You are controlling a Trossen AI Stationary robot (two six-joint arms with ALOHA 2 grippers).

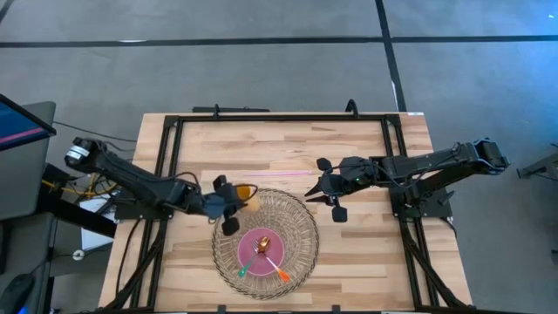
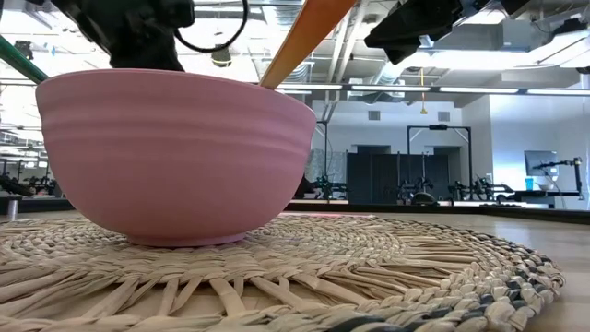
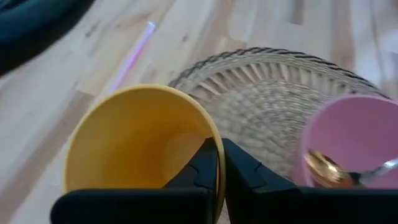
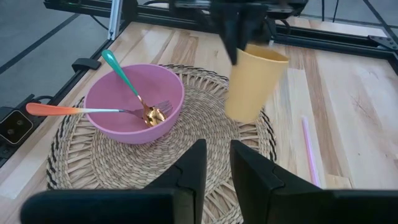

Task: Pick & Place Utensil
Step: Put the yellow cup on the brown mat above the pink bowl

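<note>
A yellow cup (image 4: 254, 84) hangs tilted in my left gripper (image 3: 219, 149) over the far-left part of a round woven mat (image 4: 205, 134). On the mat's middle rests a pink bowl (image 4: 134, 102) by its base. Inside the bowl lie a teal-handled gold spoon (image 4: 121, 71) and an orange-handled fork (image 4: 68, 110), their handles leaning over the rim. My right gripper (image 4: 217, 152) hovers at the mat's far-right edge, open by a narrow gap, holding nothing. The high view shows the cup (image 1: 248, 194) next to the left gripper (image 1: 234, 202). My left gripper pinches the yellow cup's rim (image 3: 214, 134), with one finger (image 3: 202, 165) inside the cup and the other (image 3: 249, 171) outside its wall. It comes from the table's left. The cup looks lifted clear of the mat and tilted.
A thin pink straw (image 4: 309, 149) lies on the bare wood beyond the mat, near the right gripper. The black frame rails (image 1: 279, 118) border the table's far, left and right sides. Bare wood shows to the left and right of the mat.
</note>
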